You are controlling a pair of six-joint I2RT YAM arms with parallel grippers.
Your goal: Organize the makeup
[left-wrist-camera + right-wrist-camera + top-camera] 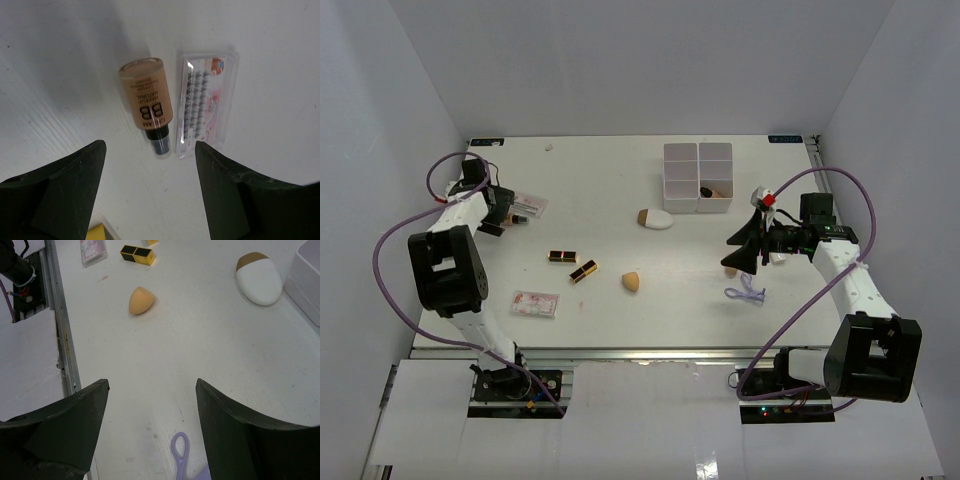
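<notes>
Spreading its jaws wide, the left gripper (150, 150) holds nothing. The small orange-white bottle (147, 97) lies on its side just ahead of the two fingers, its dark cap end pointing into the gap between them, and neither finger touches it. Just beside the bottle, nearly parallel, lies a clear lash case (207, 100). Both sit at the far left of the table (610, 200).

The right gripper (151, 385) is likewise released and empty, poised over bare table at the right side. The purple loop (181, 452) lies on the surface close under it. Farther out are a tan sponge (141, 300), the white oval piece (259, 279) with its brown tip, and the black-and-gold lipstick tubes (137, 254) – all loose on the table, apart from one another. A pink packet (535, 303) lies near the front left, and the white box (698, 178) stands at the far side – one front compartment holds small items.
</notes>
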